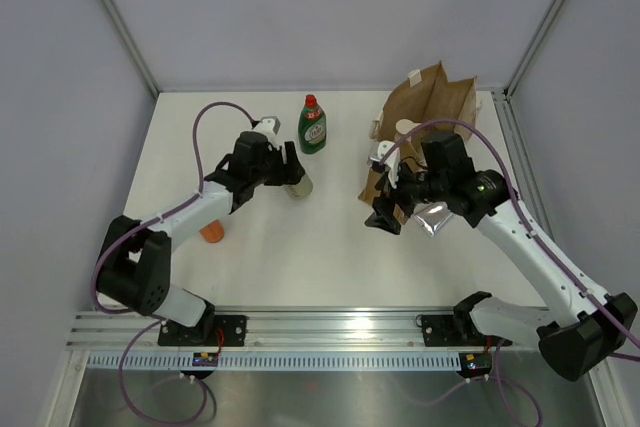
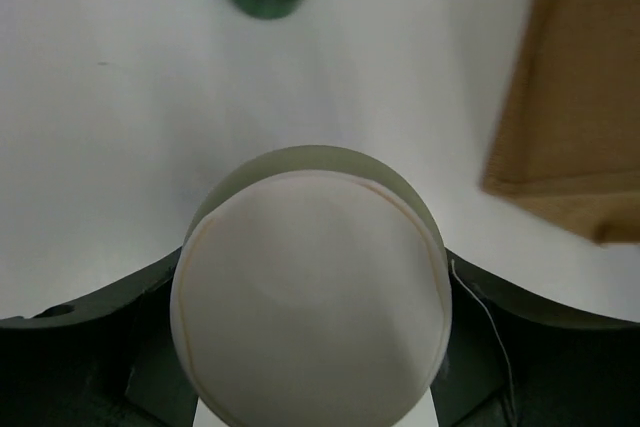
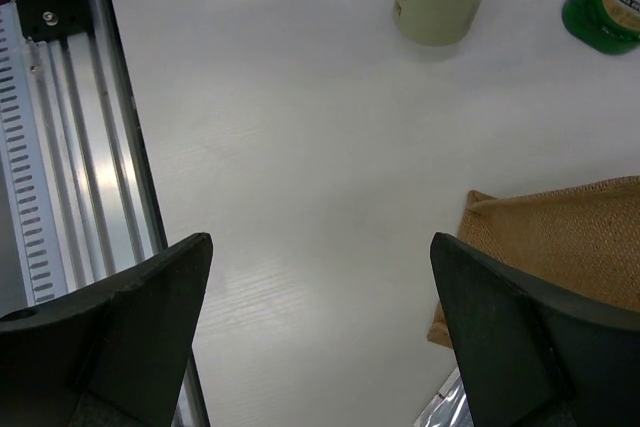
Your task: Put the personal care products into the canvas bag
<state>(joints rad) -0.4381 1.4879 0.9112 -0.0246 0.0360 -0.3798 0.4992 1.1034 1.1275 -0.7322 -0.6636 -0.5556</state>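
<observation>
My left gripper (image 1: 292,171) is shut on a pale white-capped bottle (image 1: 298,186) that is held up off the table; its white cap (image 2: 310,297) fills the left wrist view between the fingers. A dark green bottle with a red cap (image 1: 313,125) stands just beyond it. A small orange item (image 1: 211,232) sits beside the left forearm. The canvas bag (image 1: 432,104) stands at the back right. My right gripper (image 1: 388,211) is open and empty, well above the table by the bag's near corner (image 3: 560,247). A flat silver packet (image 1: 432,218) lies under the right wrist.
The aluminium rail (image 1: 330,322) runs along the table's near edge and shows in the right wrist view (image 3: 60,127). Grey walls enclose the table on three sides. The bag's side (image 2: 575,97) is to the right of the left gripper.
</observation>
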